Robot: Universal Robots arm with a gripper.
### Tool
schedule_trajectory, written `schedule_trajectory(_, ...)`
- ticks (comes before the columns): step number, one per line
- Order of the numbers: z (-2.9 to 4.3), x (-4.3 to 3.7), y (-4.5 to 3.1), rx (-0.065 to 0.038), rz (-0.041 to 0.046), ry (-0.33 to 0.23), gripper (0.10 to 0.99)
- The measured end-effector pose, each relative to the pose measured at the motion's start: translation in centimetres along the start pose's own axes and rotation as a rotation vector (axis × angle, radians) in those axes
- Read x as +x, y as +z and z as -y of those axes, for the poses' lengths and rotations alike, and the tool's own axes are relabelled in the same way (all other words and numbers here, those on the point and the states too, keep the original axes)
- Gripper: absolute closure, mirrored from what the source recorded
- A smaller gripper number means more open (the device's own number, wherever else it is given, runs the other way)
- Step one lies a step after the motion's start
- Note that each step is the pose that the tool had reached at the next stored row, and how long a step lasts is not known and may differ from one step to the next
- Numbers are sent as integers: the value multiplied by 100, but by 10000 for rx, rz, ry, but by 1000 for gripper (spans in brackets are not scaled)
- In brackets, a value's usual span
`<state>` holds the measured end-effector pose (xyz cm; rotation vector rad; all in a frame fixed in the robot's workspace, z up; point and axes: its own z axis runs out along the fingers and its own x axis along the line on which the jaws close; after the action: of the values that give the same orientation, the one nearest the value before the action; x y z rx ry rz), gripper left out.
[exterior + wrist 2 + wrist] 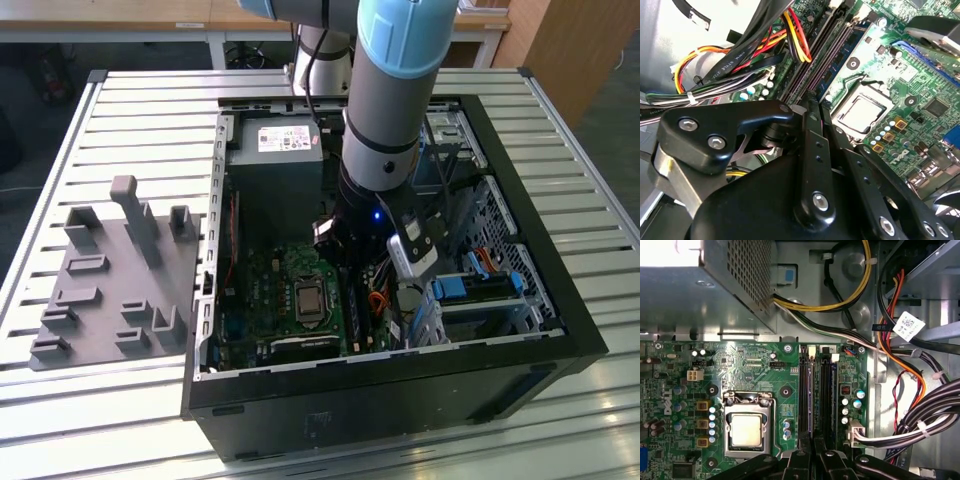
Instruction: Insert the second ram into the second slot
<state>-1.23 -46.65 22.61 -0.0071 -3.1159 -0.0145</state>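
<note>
Arm reaches down into the open PC case (400, 365), with the gripper (332, 238) low over the motherboard just beside the CPU socket (308, 300), on the exterior view's right of it. In both wrist views the gripper (813, 452) (810, 97) has its black fingers (801, 460) drawn almost together, only a thin gap between the tips. A thin bluish strip, edge-on, runs out from that gap along the memory slots (826, 395); it reads as the second ram (811, 400), parallel to the CPU socket (746, 430) and near it, with a strip of board between. Cannot tell if the fingers pinch it or if it already sits in a slot. The slots (827, 55) lie between the CPU socket (860, 112) and the cable bundle (725, 75) (930, 415). The power supply (275, 150) (705, 295) is beyond the socket toward the case's far wall. A grey fixture tray (110, 270) sits on the slatted table (130, 100), well apart from the socket, outside the case.
</note>
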Motion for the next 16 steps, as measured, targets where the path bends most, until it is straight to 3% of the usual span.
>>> schedule_trajectory(16,-22,-1,43,0,-19,0,949)
